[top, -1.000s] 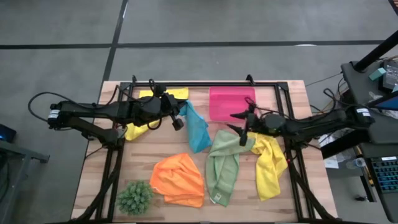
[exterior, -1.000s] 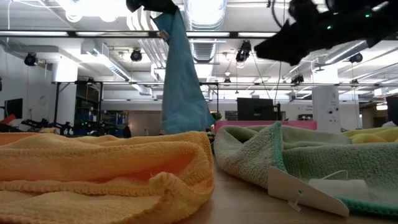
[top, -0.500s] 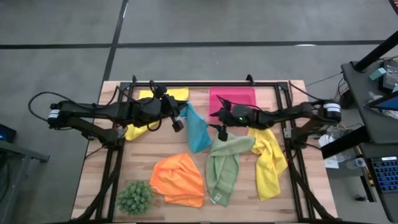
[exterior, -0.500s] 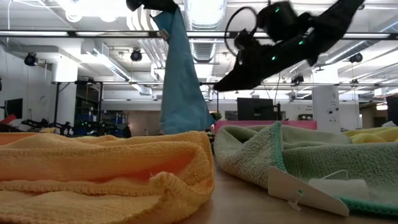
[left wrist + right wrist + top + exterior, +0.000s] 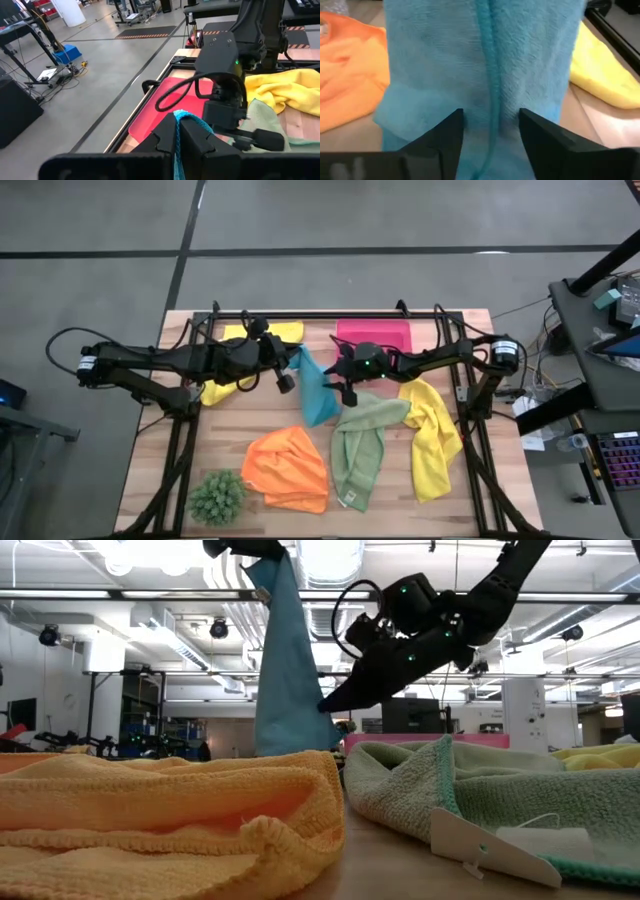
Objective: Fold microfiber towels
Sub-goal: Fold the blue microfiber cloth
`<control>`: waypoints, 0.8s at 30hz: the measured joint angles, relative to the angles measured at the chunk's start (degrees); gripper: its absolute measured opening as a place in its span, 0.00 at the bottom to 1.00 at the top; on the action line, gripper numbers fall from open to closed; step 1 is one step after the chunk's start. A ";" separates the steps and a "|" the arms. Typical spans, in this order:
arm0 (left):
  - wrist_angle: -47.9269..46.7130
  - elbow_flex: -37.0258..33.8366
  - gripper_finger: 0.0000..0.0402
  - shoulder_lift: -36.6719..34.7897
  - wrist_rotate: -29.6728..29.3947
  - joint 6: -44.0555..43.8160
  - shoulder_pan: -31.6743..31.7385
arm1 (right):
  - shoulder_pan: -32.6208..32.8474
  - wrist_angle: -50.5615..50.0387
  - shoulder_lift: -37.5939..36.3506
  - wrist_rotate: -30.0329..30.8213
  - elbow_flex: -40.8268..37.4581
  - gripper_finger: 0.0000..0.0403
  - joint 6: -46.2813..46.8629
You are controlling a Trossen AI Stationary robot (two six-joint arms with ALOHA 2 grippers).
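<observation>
My left gripper [image 5: 292, 363] holds the turquoise towel [image 5: 318, 392] up over the middle of the table, so that it hangs as a long drape [image 5: 290, 670]. My right gripper [image 5: 335, 383] has come in level from the right at the drape's lower half. It is open, and its fingers [image 5: 445, 137] stand on either side of a hem running down the cloth [image 5: 492, 100]. Whether they touch the cloth I cannot tell. The orange [image 5: 288, 468], sage green [image 5: 362, 445] and yellow [image 5: 432, 442] towels lie crumpled on the near half of the table. Another yellow towel [image 5: 232, 388] lies under the left arm. My left gripper pinches the turquoise towel's upper hem edge [image 5: 183, 118] between its two fingers, coming in roughly level from the table's left. The towel hangs slack below the fingers [image 5: 262, 570]. In the low view its lower end is hidden behind the orange towel.
A pink tray [image 5: 372, 335] lies at the far edge, just behind my right arm. A spiky green plant ball [image 5: 217, 496] sits at the near left corner. Black frame rails [image 5: 455, 350] run along the table's sides. Bare wood shows between the turquoise and orange towels.
My right gripper has swung toward the table's left edge and sunk a little. It has moved from over the green and yellow towels up to the hanging turquoise towel. The towel and my left gripper have stayed where they were.
</observation>
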 joint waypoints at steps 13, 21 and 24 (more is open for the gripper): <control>-0.66 0.00 0.00 -0.07 -0.02 -0.11 -0.02 | 1.84 -4.44 -6.06 0.22 -0.13 0.02 -5.15; -5.80 0.00 0.00 -0.91 -0.04 -0.39 -0.02 | 5.81 -10.27 -15.28 10.20 -0.22 0.02 -11.21; -9.81 0.00 0.00 -1.79 -0.09 -1.78 -0.02 | 7.44 -13.43 -19.90 13.39 -0.22 0.02 -13.47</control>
